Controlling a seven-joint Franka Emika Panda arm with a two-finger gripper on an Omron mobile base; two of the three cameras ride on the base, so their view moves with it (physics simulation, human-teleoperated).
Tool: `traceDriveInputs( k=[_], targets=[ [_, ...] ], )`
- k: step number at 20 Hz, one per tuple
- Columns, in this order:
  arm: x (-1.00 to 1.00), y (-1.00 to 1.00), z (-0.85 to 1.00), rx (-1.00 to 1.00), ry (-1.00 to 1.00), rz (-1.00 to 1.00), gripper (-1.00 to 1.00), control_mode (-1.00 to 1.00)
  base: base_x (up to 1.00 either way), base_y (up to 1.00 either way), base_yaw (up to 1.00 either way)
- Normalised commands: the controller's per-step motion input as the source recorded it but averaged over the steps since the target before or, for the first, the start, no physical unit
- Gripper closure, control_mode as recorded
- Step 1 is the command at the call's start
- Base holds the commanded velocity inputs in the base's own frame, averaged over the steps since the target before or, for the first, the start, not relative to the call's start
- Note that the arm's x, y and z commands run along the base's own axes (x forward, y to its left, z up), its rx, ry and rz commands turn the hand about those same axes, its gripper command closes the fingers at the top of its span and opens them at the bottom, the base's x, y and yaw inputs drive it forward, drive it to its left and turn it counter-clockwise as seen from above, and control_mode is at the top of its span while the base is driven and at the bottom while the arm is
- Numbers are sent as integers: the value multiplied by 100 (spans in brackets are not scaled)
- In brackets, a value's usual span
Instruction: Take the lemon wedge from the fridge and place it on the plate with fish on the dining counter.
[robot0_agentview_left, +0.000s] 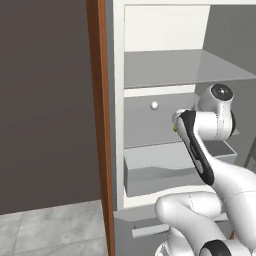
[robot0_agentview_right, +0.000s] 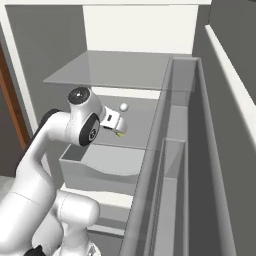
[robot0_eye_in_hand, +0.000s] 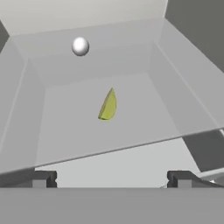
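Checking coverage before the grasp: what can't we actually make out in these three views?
- Lemon wedge: in the left base view just a sliver shows past the arm's wrist; in the right base view, partly behind the claw.
- Claw fingers: hand view shows just the tips, spread wide; the gripper's grey body hides the rest.
- Small white ball: too small to identify.
- Fridge: cut off by frame edges in both base views.

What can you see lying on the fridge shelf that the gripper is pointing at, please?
On the shelf lie the lemon wedge and, farther back, a small white ball. The open gripper is short of the wedge. In the left base view the arm covers most of the wedge.
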Motion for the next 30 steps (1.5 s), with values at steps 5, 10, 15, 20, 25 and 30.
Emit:
traceDriveInputs(
  k=[5, 10, 15, 20, 25, 30],
  targets=[
    [38, 0, -22, -2, 0, 0, -100, -100, 0, 0, 0],
    [45, 0, -19, 0, 1, 0, -100, -100, 0, 0, 0],
    [49, 0, -19, 0, 3, 0, -100, -100, 0, 0, 0],
    [45, 0, -31, 0, 3, 0, -100, -100, 0, 0, 0],
    [46, -5, -29, 0, 0, 0, -100, -100, 0, 0, 0],
    [44, -14, -31, 0, 1, 0, -100, -100, 0, 0, 0]
  ],
)
